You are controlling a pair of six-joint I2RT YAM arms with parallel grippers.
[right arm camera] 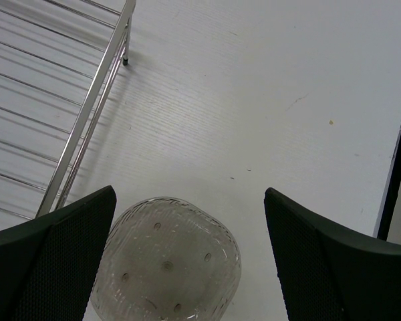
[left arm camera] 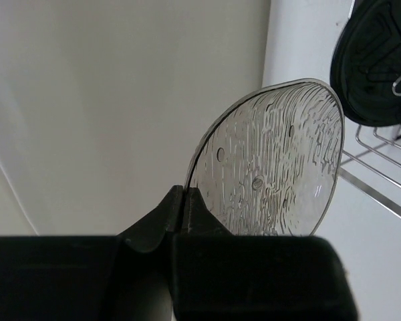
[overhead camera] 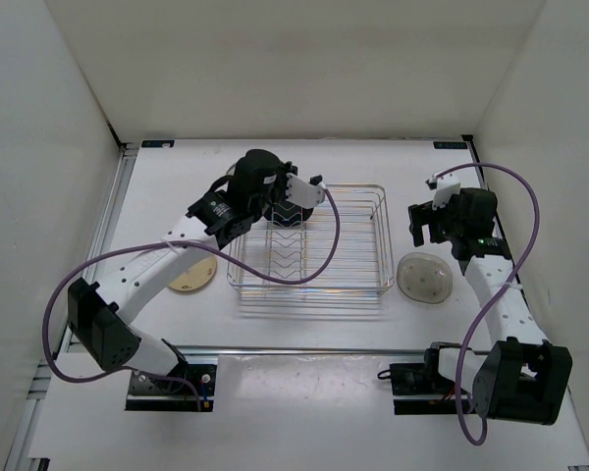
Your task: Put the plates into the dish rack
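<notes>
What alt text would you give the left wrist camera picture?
The left gripper pinches the rim of a ridged clear plate, holding it on edge. At upper right, a black plate stands in the wire dish rack.

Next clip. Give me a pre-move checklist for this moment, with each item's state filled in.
1. Left pincer shut on the held clear plate's rim: ok.
2. Black plate already standing in the dish rack: ok.
3. Held clear plate lined up with a free gap in the dividers: cannot tell.
4. Right pincer open above the second clear plate: ok.
5. Cream plate unobstructed: not ok, the left arm crosses over it.
</notes>
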